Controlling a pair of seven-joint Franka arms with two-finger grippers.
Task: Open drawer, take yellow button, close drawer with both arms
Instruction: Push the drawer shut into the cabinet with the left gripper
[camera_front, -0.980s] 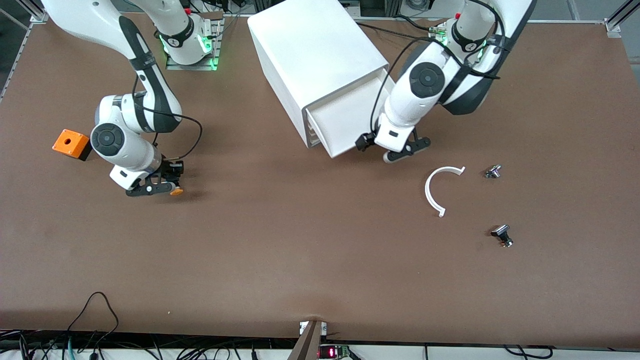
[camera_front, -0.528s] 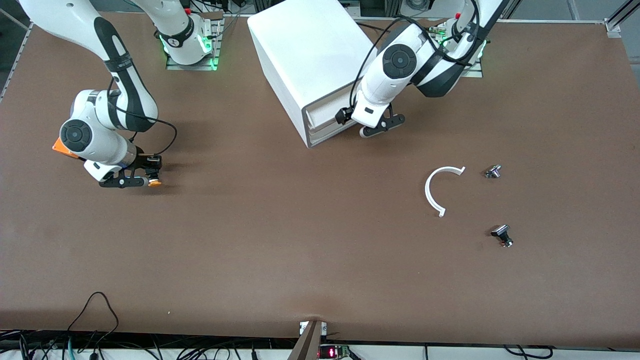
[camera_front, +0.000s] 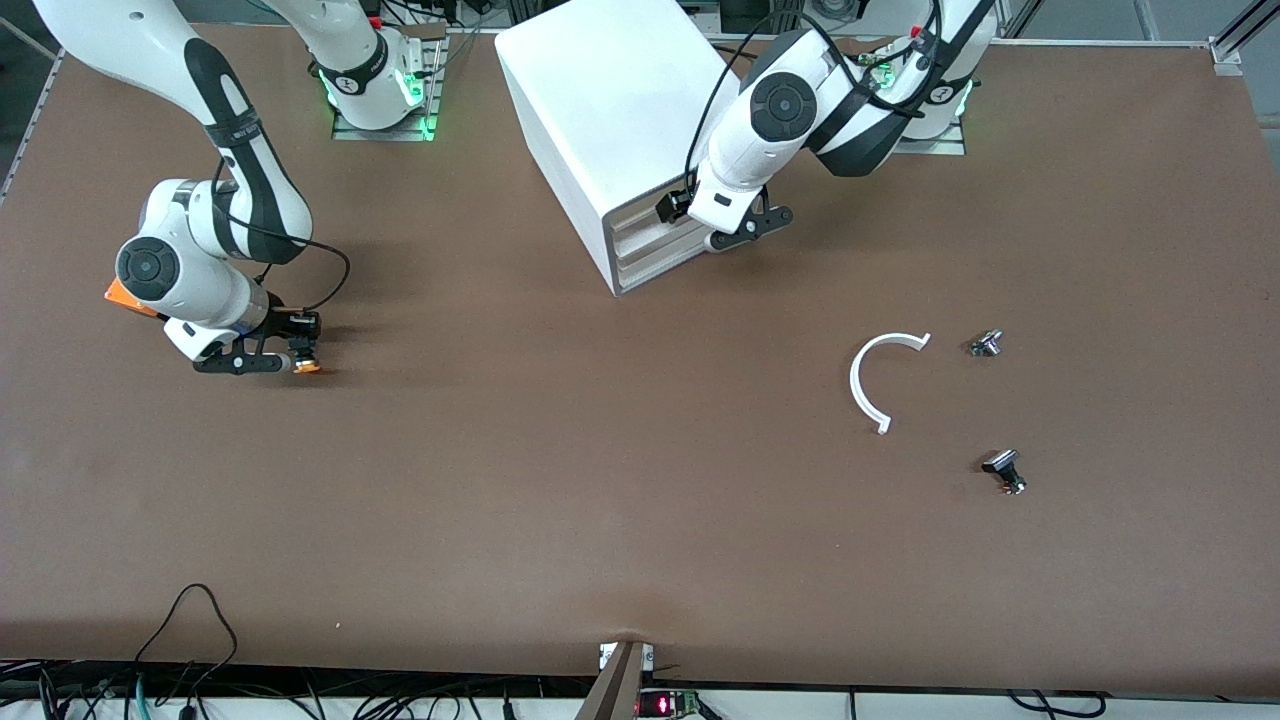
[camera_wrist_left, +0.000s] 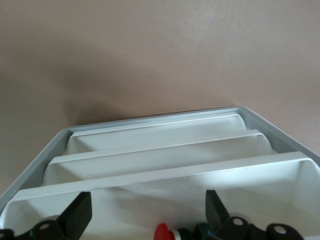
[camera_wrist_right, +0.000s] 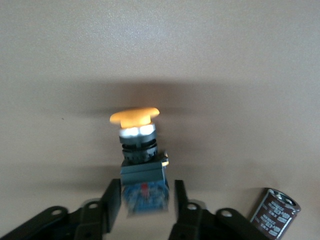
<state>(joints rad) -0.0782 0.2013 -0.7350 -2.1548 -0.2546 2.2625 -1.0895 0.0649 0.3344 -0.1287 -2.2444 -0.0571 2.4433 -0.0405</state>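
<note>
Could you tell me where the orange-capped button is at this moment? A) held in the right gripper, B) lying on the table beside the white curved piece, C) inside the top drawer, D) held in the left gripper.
A: the button sits between the fingers of the right gripper, over the table toward the right arm's end, near the orange box.

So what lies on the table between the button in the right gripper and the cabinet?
Nothing: in the front view, bare brown table runs from the button, held in the right gripper, to the cabinet.
</note>
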